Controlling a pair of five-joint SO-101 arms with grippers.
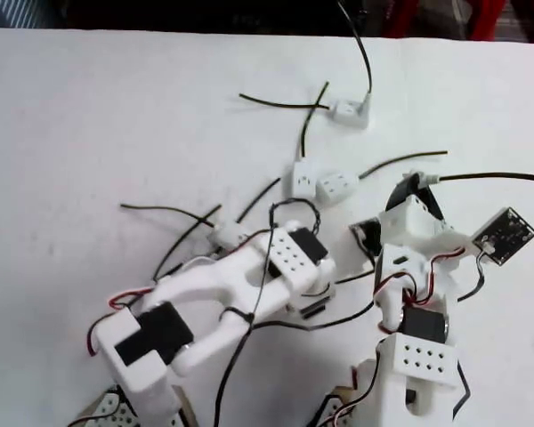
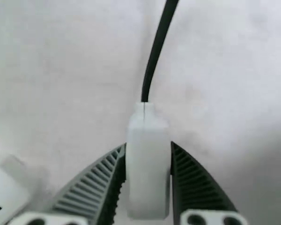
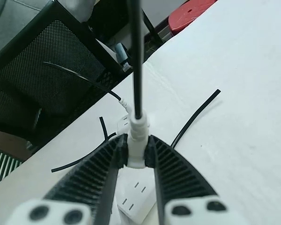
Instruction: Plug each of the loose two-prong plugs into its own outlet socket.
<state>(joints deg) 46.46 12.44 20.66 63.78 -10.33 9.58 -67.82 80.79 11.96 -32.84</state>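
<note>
1. High view: two sockets (image 1: 304, 178) lie side by side mid-bench, touching or nearly so. A third socket (image 1: 349, 111) sits well apart, farther back. Loose black cords trail across the white bench (image 1: 89, 116), and both arms reach in from the near edge.
2. Left wrist view: the left gripper (image 2: 148, 147) has its fingers (image 2: 103, 187) pinching a white socket (image 2: 147, 178) squarely by its flat sides. Its cord (image 2: 157, 51) runs straight away over bare bench. The slots are hidden, so I cannot tell which way they face. This arm probably does best to hold steady until a plug is lined up.
3. Right wrist view: the right gripper (image 3: 136, 139) has its fingers (image 3: 178, 178) clamped on a plug (image 3: 136, 157), whose cord (image 3: 135, 56) rises upright. A socket (image 3: 133, 199) lies farther off, slots showing. The insertion is not close yet. To do it well, match the prongs to one slot pair, keep the plug vertical, and press straight down so the unfixed socket does not skid.
</note>
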